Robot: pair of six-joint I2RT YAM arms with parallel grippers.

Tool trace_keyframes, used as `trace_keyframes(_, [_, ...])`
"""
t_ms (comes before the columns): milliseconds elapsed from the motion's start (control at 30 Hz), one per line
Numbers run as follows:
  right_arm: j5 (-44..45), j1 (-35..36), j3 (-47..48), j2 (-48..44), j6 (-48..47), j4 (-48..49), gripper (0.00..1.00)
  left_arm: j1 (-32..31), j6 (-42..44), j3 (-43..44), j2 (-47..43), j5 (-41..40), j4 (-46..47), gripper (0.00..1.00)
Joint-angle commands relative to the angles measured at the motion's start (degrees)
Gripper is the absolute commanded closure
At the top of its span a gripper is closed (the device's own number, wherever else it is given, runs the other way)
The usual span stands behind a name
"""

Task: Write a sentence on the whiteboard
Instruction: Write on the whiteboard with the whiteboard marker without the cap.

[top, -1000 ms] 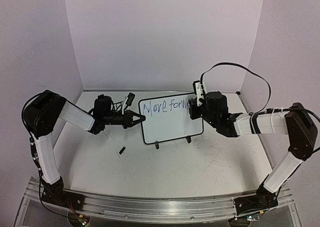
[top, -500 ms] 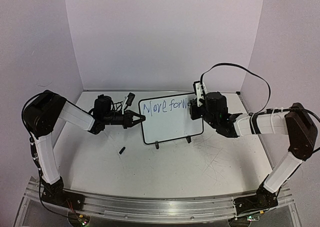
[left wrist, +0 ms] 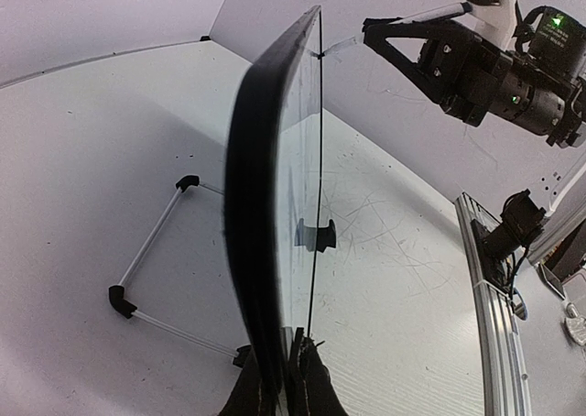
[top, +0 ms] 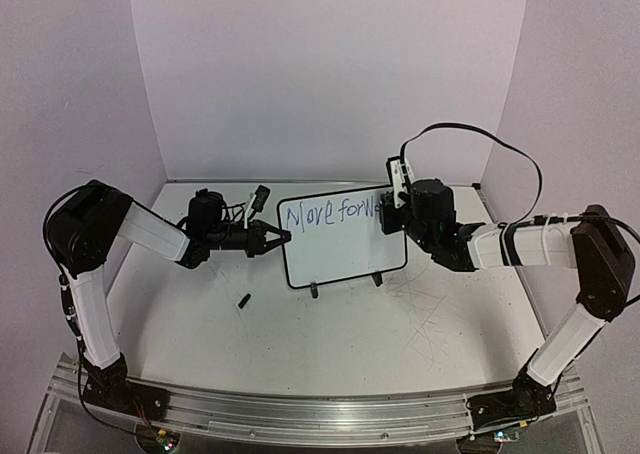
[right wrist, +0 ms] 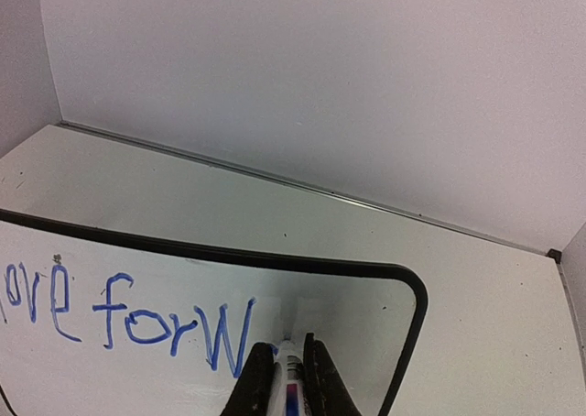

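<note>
While the blue handwritten marker words (right wrist: 128, 320) say only "Move forw", we are partway through writing on the small white board with a thin black frame (top: 345, 242), which stands mid-table. Our right gripper (right wrist: 286, 345) squeezes the white marker (right wrist: 289, 393); next it should write "a". Our left gripper (left wrist: 288, 370) pinches the board's left edge. Around them we see a scuffed white table (top: 330, 344) and pale walls (top: 330, 74).

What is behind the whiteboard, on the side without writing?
A thin wire stand with black corner pieces rests on the table behind the whiteboard, seen in the left wrist view. From above, the whiteboard hides it.
</note>
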Motion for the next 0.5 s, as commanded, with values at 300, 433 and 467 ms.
trace_keyframes(300, [0.56, -0.42, -1.27, -0.76, 1.96, -0.37, 1.0, 0.57, 6.08, 0.45, -0.18, -6.73, -5.22, 1.0])
trace_keyframes(433, [0.43, -0.42, -2.6, -1.7, 2.54, -1.26, 1.0, 0.56, 6.06, 0.48, -0.2, -6.73, -5.23, 1.0])
trace_keyframes(467, [0.53, -0.42, -2.79, -1.89, 2.54, -1.39, 1.0, 0.56, 6.06, 0.44, -0.18, -6.73, -5.23, 1.0])
